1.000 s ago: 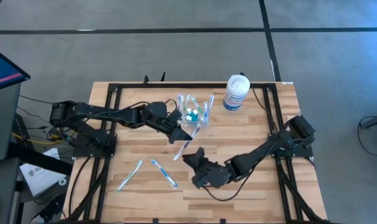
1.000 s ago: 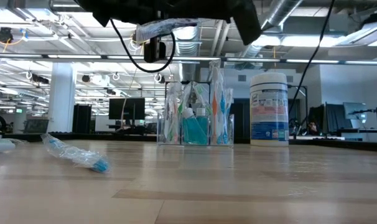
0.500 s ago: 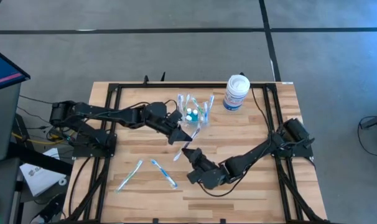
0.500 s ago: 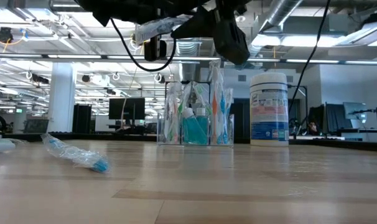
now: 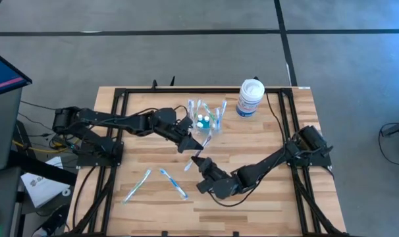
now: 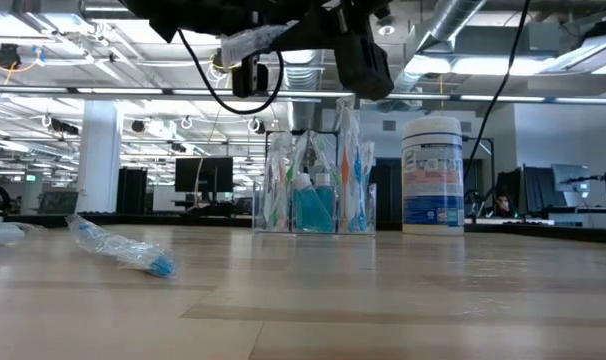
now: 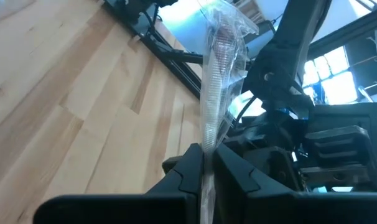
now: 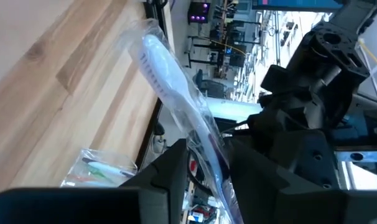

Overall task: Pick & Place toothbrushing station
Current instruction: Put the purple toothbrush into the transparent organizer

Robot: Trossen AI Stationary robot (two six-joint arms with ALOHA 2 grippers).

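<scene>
1. My left claw (image 5: 186, 144) is hovering above the middle of the desk (image 5: 272, 204), clamped tight on a wrapped toothbrush (image 5: 194, 157) and holding it clear of the wood.
2. In my left wrist view, the clear wrapper (image 7: 221, 74) is passing straight between my closed fingers (image 7: 188, 171).
3. My right claw (image 5: 199, 162) is sitting at the free end of the same wrapped toothbrush, nearer the front edge of the desk.
4. In my right wrist view, my fingers (image 8: 170, 163) are standing narrowly apart on either side of the wrapped toothbrush (image 8: 176, 106); I cannot tell whether they are pressing on it.
5. The toothbrushing station (image 5: 204, 120) is standing upright near the back edge of the desk, just beyond my left claw, with toothbrushes in its compartments.
6. A white jar (image 5: 249, 97) is standing near the back right corner, apart from the station.
7. Two more wrapped toothbrushes (image 5: 173, 183) are lying flat toward the front left corner.
</scene>
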